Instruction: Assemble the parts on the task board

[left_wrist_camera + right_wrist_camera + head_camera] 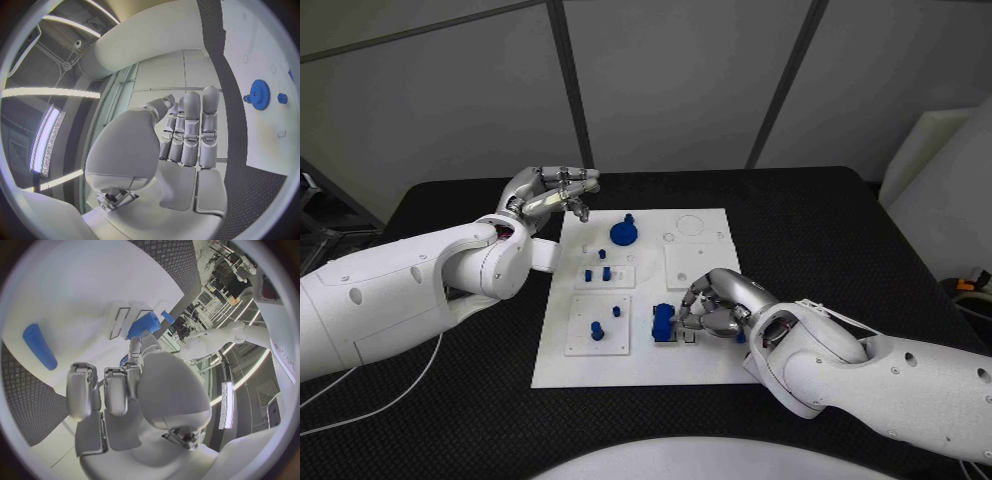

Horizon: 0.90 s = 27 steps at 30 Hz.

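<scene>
While the right hand [714, 308] is sitting over the near right part of the flat white rectangular task board [697, 372], its silver fingers are curling down round a chunky blue block-shaped part [664, 322] standing on the board. Fingertips are touching it, looks like a grip, but can't tell how firm. Right wrist view is showing that same block [144, 325] just past the curled fingers, plus a long blue bar-shaped part [39, 346] lying flat on the board, well apart from the hand.

Just left of the block, small blue pegs [597, 329] are standing in a square recess. Further back, more short blue pegs [596, 272] are standing mid-board.

Toward the far edge, a round blue toothed gear [625, 233] is lying flat on the board; left wrist view is showing it [258, 94] too, w/ a small blue stub [282, 98] beside it.

Left hand [555, 192] is hovering off the board's far left corner, above the black textured table [848, 230], fingers held straight and close together, holding nothing.
</scene>
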Available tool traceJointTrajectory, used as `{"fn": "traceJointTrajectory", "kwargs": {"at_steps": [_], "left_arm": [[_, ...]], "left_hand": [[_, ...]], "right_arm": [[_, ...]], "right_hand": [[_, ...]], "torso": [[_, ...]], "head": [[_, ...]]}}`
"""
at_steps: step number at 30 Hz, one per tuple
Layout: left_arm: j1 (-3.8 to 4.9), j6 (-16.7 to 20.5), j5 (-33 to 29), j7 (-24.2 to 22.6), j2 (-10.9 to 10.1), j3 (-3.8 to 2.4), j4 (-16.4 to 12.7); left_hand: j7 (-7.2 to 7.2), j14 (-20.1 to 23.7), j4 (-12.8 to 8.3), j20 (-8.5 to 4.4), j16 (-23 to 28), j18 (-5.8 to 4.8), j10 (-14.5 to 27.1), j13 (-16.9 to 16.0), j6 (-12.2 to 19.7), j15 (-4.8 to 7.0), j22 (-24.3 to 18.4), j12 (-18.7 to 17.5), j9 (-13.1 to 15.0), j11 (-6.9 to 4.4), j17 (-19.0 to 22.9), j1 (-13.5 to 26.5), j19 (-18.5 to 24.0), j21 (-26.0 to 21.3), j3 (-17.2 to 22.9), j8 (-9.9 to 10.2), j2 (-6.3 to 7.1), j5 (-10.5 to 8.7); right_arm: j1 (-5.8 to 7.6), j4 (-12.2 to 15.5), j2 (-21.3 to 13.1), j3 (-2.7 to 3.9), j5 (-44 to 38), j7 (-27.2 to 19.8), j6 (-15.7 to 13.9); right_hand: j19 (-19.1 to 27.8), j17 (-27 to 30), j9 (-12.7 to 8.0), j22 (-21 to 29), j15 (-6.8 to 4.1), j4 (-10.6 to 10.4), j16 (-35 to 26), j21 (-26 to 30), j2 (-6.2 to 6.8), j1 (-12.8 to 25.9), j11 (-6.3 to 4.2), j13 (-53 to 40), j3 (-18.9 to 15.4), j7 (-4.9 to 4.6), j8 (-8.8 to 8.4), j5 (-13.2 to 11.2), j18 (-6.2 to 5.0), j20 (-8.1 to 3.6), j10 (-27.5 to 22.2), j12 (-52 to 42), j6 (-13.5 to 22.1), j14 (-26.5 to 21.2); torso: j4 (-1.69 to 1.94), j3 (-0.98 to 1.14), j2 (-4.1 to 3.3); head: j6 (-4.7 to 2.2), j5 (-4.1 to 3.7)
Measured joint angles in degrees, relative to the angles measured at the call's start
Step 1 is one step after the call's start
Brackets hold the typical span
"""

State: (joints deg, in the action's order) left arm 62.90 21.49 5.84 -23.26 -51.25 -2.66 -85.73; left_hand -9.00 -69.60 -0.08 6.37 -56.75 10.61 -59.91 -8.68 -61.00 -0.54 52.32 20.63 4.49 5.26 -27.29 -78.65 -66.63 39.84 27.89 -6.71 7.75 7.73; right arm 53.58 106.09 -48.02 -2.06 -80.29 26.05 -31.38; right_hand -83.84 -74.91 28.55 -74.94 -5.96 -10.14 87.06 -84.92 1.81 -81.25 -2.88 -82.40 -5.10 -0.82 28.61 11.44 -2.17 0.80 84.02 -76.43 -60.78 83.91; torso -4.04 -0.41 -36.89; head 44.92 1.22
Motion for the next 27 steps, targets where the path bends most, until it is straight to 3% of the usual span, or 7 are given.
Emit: {"fn": "traceJointTrajectory", "kwargs": {"at_steps": [8,14,21,27], "left_arm": [[-0.01,0.0,0.0,0.0,0.0,0.0,0.09],[-0.04,0.0,0.0,0.0,0.05,0.0,0.18],[-0.08,-0.01,-0.01,0.01,0.11,0.0,0.23],[-0.09,-0.01,-0.01,0.02,0.06,0.0,0.22]], "left_hand": [[0.0,0.0,0.0,0.0,0.0,0.0,0.0,0.0,0.0,0.0,0.0,0.0,0.0,0.0,0.0,0.0,0.0,0.0,0.0,0.0,0.0,0.0],[-0.02,0.0,0.0,0.0,0.0,0.0,0.02,0.0,0.02,0.0,-0.02,0.0,0.0,-0.01,0.01,0.0,0.0,-0.01,0.0,0.0,0.0,0.0],[-0.01,0.0,-0.16,0.0,0.0,0.0,0.42,0.0,0.42,0.0,-0.12,0.0,-0.05,0.0,0.12,0.0,0.0,-0.23,-0.16,0.0,0.0,0.0],[-0.01,0.0,-0.16,0.0,0.0,0.0,0.42,0.0,0.42,0.0,-0.12,0.0,-0.05,0.0,0.11,0.0,0.0,-0.23,-0.16,0.0,0.0,0.0]], "right_arm": [[0.0,1.27,-1.11,-0.01,2.25,-6.84,-2.36],[0.0,1.33,-1.27,-0.01,3.31,-9.36,-2.85],[0.0,0.49,0.11,-0.02,3.46,-10.01,-0.41],[0.0,-0.03,0.85,-0.02,2.59,-9.35,1.84]], "right_hand": [[0.0,0.0,0.13,0.01,0.0,-0.63,0.0,0.0,0.3,0.3,0.0,1.98,0.34,0.0,0.0,0.79,-0.01,0.0,0.0,-0.1,0.0,0.0],[0.0,0.0,0.19,0.01,0.0,-0.4,0.24,0.0,0.28,0.28,0.0,2.0,0.58,0.0,-0.21,1.33,-0.01,0.0,0.0,-0.11,0.0,0.0],[0.0,0.0,0.33,0.01,0.01,0.08,0.24,0.0,0.85,-0.81,0.01,2.01,1.05,0.0,-0.21,-0.01,-0.01,0.0,0.0,0.19,0.0,0.01],[0.0,0.01,0.33,0.02,0.02,0.39,0.24,0.0,0.57,-1.1,0.01,2.0,1.36,0.0,-0.21,-0.32,-0.01,0.0,0.0,0.2,0.01,0.01]], "torso": [[-0.03,0.01,0.03],[-0.03,-0.01,0.04],[0.07,-0.03,0.02],[0.07,-0.04,-0.03]], "head": [[-0.01,0.1],[-0.01,0.13],[-0.04,0.08],[-0.03,0.37]]}}
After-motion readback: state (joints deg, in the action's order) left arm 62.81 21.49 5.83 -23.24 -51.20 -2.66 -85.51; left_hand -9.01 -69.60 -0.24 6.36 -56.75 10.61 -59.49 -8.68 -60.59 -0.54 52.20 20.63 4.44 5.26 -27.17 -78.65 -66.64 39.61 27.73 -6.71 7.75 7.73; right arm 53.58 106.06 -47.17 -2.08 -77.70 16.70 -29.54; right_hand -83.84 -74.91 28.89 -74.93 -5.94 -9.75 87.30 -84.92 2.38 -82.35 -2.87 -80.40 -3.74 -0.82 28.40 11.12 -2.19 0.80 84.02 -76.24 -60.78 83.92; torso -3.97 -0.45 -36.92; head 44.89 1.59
